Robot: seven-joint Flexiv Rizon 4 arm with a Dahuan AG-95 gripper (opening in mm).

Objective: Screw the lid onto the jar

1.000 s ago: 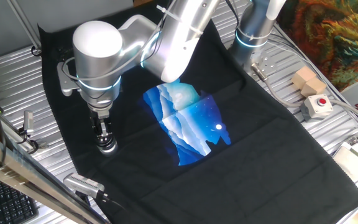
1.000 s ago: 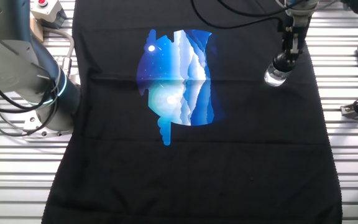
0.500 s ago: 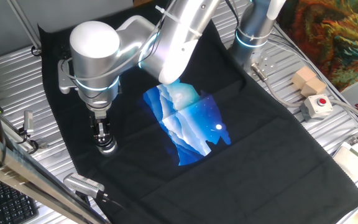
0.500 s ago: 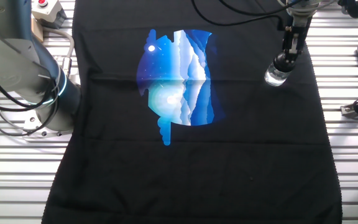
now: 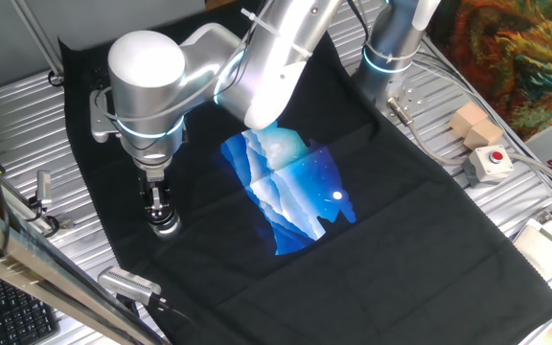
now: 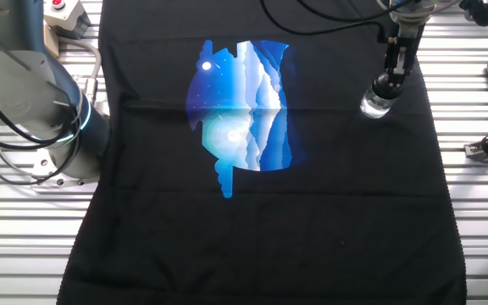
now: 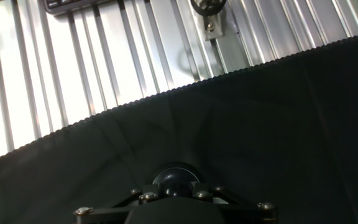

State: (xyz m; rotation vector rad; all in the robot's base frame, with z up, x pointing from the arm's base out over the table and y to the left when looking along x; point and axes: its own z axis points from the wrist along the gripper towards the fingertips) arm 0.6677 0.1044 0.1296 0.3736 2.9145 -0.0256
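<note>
The jar (image 5: 166, 228) is a small clear glass pot held upright above the black cloth near its edge, and it glints silver in the other fixed view (image 6: 375, 105). The dark round lid (image 6: 384, 85) sits on top of the jar. My gripper (image 6: 387, 81) points straight down and is shut on the lid, with its thin fingers on either side. One fixed view shows the gripper (image 5: 162, 213) under the big silver wrist. In the hand view the lid (image 7: 174, 178) shows as a dark dome between the finger mounts of the gripper (image 7: 174, 185); the jar is hidden beneath it.
The black cloth (image 5: 420, 240) carries a blue print (image 5: 290, 187) at its middle. A red-buttoned box (image 5: 490, 163) and a wooden block (image 5: 474, 125) lie to the right. A grey metal cylinder (image 5: 127, 283) lies near the front. The cloth's edge (image 7: 166, 92) and the slatted metal table (image 7: 104, 56) are close to the left of the jar.
The silver wrist shifted a little to the left a second ago and has held still since. The jar and lid stay in the same spot.
</note>
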